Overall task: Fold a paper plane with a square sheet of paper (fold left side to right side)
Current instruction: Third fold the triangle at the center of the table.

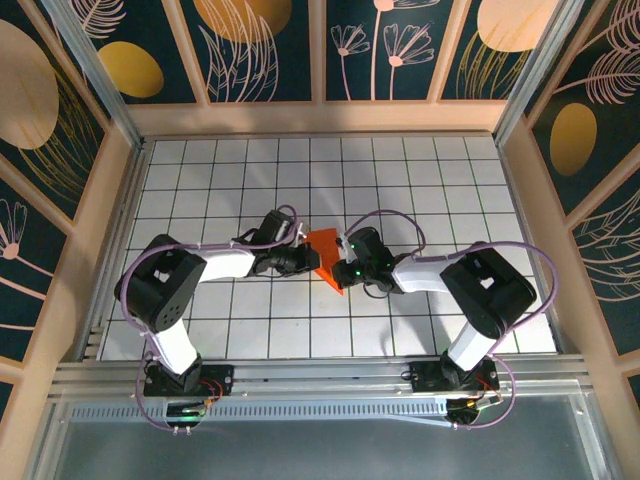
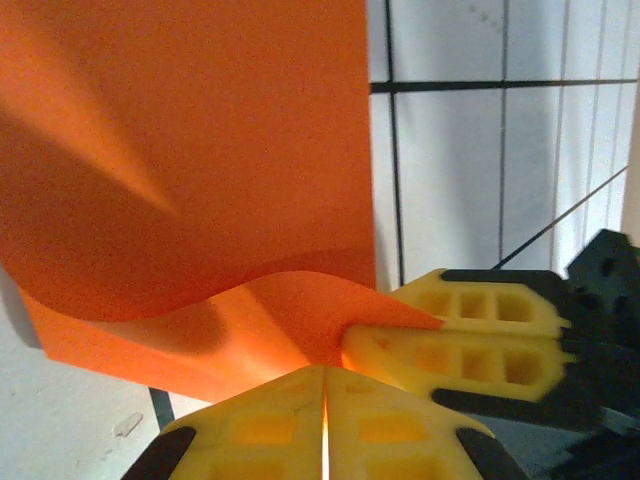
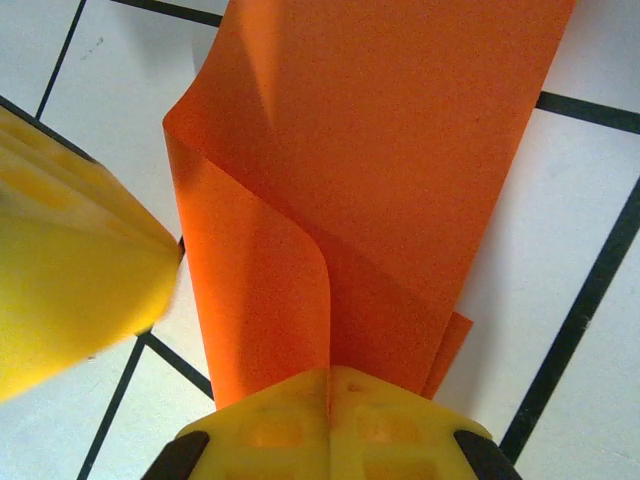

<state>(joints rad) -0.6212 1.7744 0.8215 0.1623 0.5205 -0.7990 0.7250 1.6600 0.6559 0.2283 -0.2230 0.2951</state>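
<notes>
The square sheet of paper (image 1: 327, 256) is bright orange, partly folded, and lies at the middle of the white grid table (image 1: 450, 180). My left gripper (image 1: 308, 260) comes at it from the left and my right gripper (image 1: 345, 264) from the right. In the left wrist view the left gripper (image 2: 325, 372) is shut on a lifted, curling edge of the paper (image 2: 200, 150), with the right gripper's yellow fingers (image 2: 470, 330) pressed close beside it. In the right wrist view the right gripper (image 3: 328, 374) is shut on the layered near end of the paper (image 3: 400, 150), and a left finger (image 3: 70, 290) shows blurred at the left.
Wooden walls (image 1: 120, 170) fence the table on the left, back and right. An aluminium rail (image 1: 320, 385) runs along the near edge by the arm bases. Bare grid tiles surround the paper on all sides.
</notes>
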